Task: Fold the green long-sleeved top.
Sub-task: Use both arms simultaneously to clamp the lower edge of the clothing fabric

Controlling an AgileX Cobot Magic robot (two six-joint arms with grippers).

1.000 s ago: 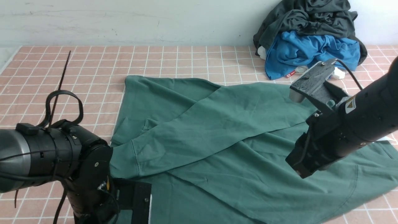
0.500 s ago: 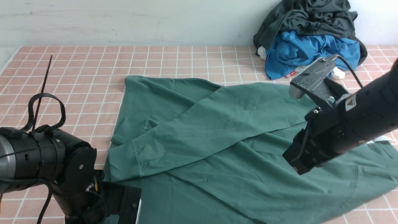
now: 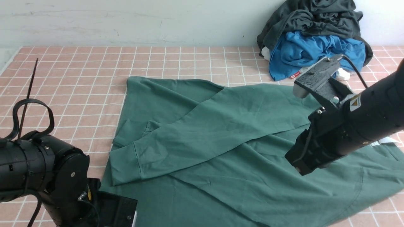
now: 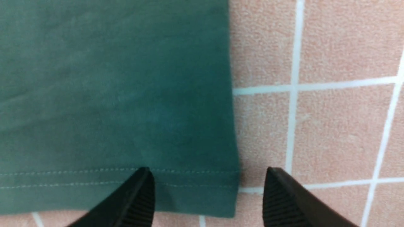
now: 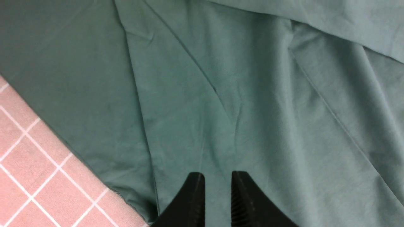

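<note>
Top (image 3: 221,151) partly folded | left jaws (image 4: 205,192) apart at its corner | right jaws (image 5: 217,189) slightly apart above it

The dark green cotton top (image 3: 221,138) is spread on the pink, white-gridded tablecloth (image 3: 72,82); behind it, toward the right, the bright blue garment (image 3: 318,52) is positioned — partly under the dark charcoal-grey garment (image 3: 315,19).

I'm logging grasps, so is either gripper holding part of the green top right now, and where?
Nothing is held: the left gripper and right gripper are both open above the green top.
</note>
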